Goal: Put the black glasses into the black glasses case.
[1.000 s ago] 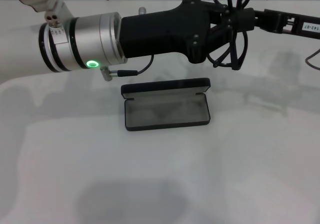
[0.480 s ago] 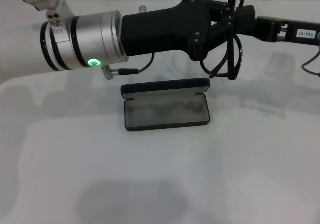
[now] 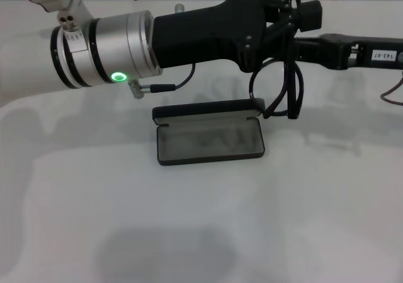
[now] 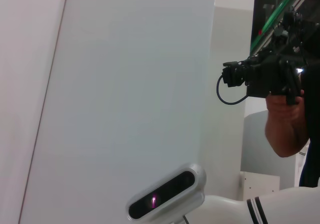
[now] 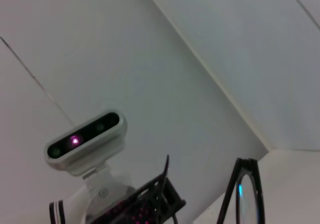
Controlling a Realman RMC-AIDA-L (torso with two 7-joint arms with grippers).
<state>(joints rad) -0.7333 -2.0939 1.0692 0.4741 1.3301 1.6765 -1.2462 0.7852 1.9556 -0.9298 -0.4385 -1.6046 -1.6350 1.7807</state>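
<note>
The black glasses case (image 3: 209,138) lies open on the white table, grey lining up, with its lid (image 3: 208,111) standing along the far side. The black glasses (image 3: 295,91) are held, one lens to each side of my right gripper, just above and beside the case's right end. They also show in the right wrist view (image 5: 246,194). My right gripper (image 3: 301,45) reaches in from the right and is shut on the glasses' middle, partly hidden behind my left arm. My left gripper (image 3: 293,12) reaches across from the left, above the case's far right corner and just above the glasses.
The left arm's silver wrist (image 3: 104,50) and its thin cable (image 3: 170,86) hang over the table behind the case. The white table (image 3: 201,220) stretches in front of the case. The left wrist view shows a wall and a person's hand holding a camera (image 4: 280,84).
My right arm has moved a little with the glasses, toward the case's right end. The left arm has stayed almost still.
</note>
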